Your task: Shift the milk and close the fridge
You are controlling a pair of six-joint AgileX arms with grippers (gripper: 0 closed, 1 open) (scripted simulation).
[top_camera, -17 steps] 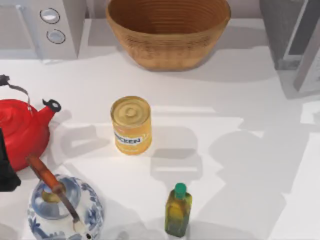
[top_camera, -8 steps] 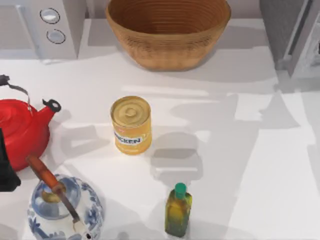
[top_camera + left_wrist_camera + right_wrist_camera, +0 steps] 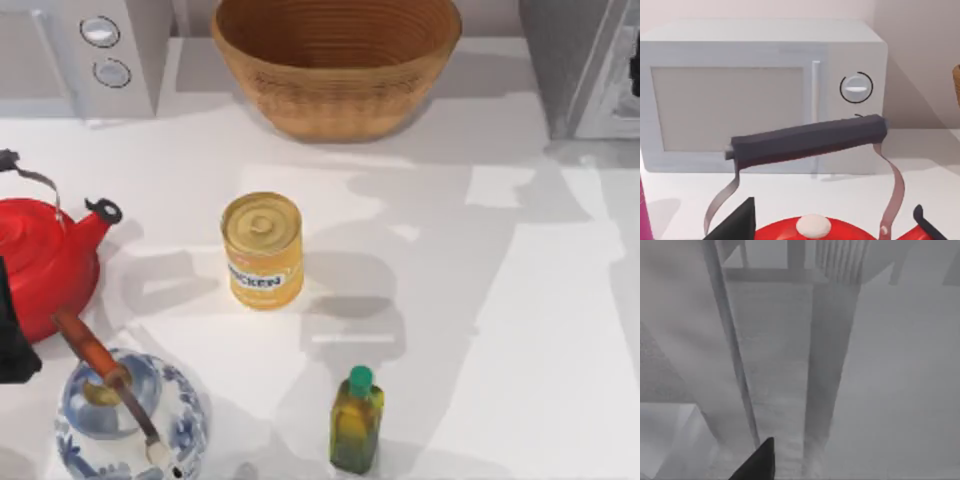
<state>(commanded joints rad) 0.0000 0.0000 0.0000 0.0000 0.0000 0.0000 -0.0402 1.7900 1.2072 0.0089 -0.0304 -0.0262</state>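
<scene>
Top view, near to far: oil bottle (image 3: 356,420), yellow can (image 3: 263,249), basket (image 3: 335,62), then fridge (image 3: 590,60) at far right, door looking nearly shut. Milk unseen, presumably inside. Right fingers (image 3: 760,462) pressed against door, spread impossible to tell.

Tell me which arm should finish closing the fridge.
Right, probably. The fridge sits at the table's far right corner, and the right gripper is pressed close to its grey panels. The left arm sits parked at the left edge by the red kettle, across the table.
</scene>
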